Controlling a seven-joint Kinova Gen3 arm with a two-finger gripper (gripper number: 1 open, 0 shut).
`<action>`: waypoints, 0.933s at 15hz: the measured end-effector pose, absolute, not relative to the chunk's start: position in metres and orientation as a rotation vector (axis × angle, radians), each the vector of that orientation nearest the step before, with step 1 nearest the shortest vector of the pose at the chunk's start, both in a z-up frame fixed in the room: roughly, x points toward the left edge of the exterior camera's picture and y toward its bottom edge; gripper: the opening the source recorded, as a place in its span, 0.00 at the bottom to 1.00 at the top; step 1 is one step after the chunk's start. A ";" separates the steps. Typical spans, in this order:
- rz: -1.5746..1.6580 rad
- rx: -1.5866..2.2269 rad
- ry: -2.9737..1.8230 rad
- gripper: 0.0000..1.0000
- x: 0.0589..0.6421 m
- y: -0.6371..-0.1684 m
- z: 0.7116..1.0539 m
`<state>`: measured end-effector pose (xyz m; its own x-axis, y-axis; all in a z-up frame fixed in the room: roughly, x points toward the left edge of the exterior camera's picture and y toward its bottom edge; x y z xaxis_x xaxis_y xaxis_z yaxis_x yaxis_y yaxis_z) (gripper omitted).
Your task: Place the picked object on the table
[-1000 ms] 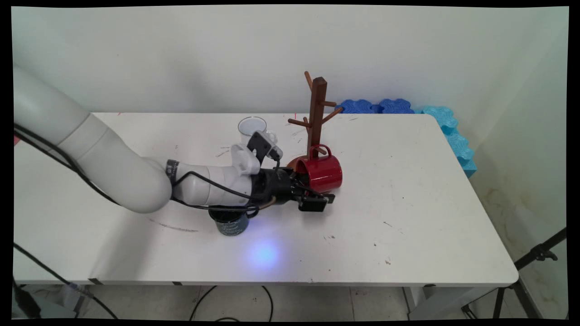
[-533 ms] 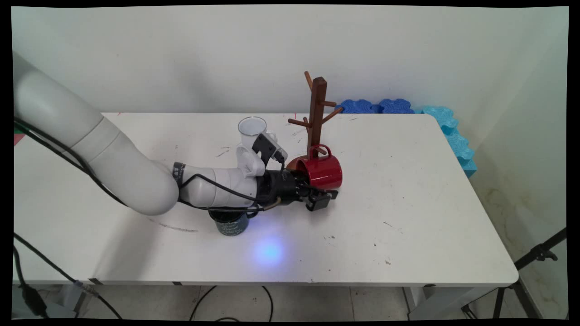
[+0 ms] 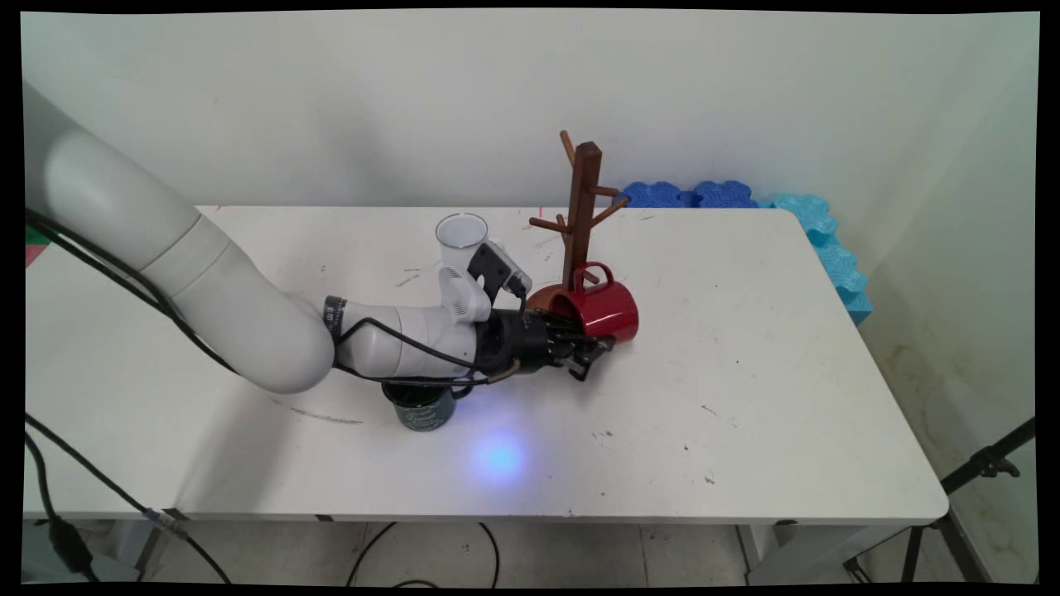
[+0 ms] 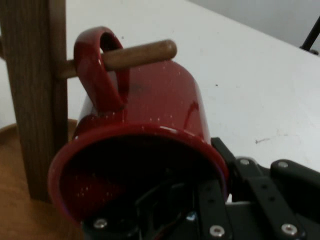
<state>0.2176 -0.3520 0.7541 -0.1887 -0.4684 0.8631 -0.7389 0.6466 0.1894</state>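
Note:
A glossy red mug [image 3: 609, 310] lies tipped on its side against the base of a brown wooden mug tree [image 3: 582, 199]. Its handle [image 4: 95, 65] is looped over a low peg [image 4: 145, 52] of the tree's post [image 4: 35, 75]. My gripper [image 3: 584, 348] reaches in from the left, low over the white table [image 3: 745, 372], and is shut on the mug's lower rim. In the hand view the mug's mouth [image 4: 135, 170] faces me, with one finger inside it and the other finger [image 4: 250, 175] outside the wall.
A dark green mug [image 3: 422, 410] stands under my forearm. A white mug stands behind the wrist, left of the tree. Blue foam blocks [image 3: 745, 197] line the table's far right corner. A black tripod [image 3: 977, 472] stands off the table's right edge.
The fingers have drawn together onto the mug's rim. The hand has pushed right, the mug has shifted right and tipped further, and the tree has leaned slightly right.

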 end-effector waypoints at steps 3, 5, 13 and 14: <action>0.328 0.954 -1.830 0.00 0.215 -0.353 0.755; 0.326 0.949 -1.826 0.00 0.214 -0.353 0.757; 0.305 0.928 -1.818 0.00 0.212 -0.346 0.765; 0.300 0.924 -1.818 0.00 0.212 -0.344 0.767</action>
<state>0.2123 -0.3445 0.7669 -0.1754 -0.4532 0.8740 -0.7102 0.6731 0.2065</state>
